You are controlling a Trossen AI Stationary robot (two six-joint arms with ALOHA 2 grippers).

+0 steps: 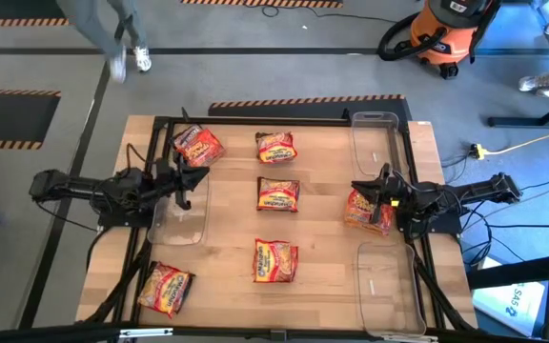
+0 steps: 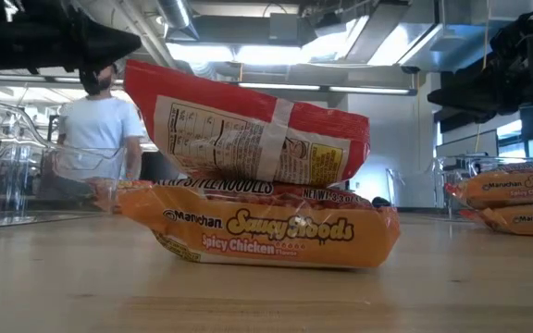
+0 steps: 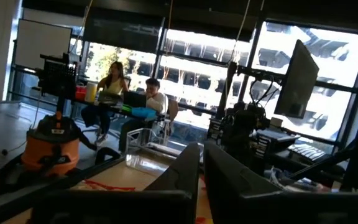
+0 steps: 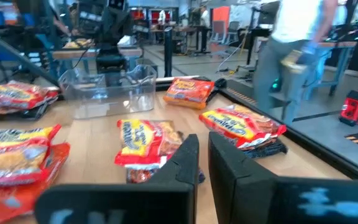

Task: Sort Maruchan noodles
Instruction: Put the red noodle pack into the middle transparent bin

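On the wooden worktop (image 1: 227,229), Maruchan noodles (image 1: 275,261) lie scattered mostly in stacks of two from the near edge to the far rail, apparently spread out for sorting into the clear bins (image 1: 386,286) at either side. Left gripper (image 1: 187,179) and right gripper (image 1: 372,195) hover at mid-table, both pressed together and holding nothing, the right just above a packet (image 1: 362,211).

Bright overhead light, window glare, soft blur in wrist views.

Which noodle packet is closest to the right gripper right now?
The packet at the table's right side, directly beside the right gripper. The rest are spread across the middle and left of the table, well away from that arm.
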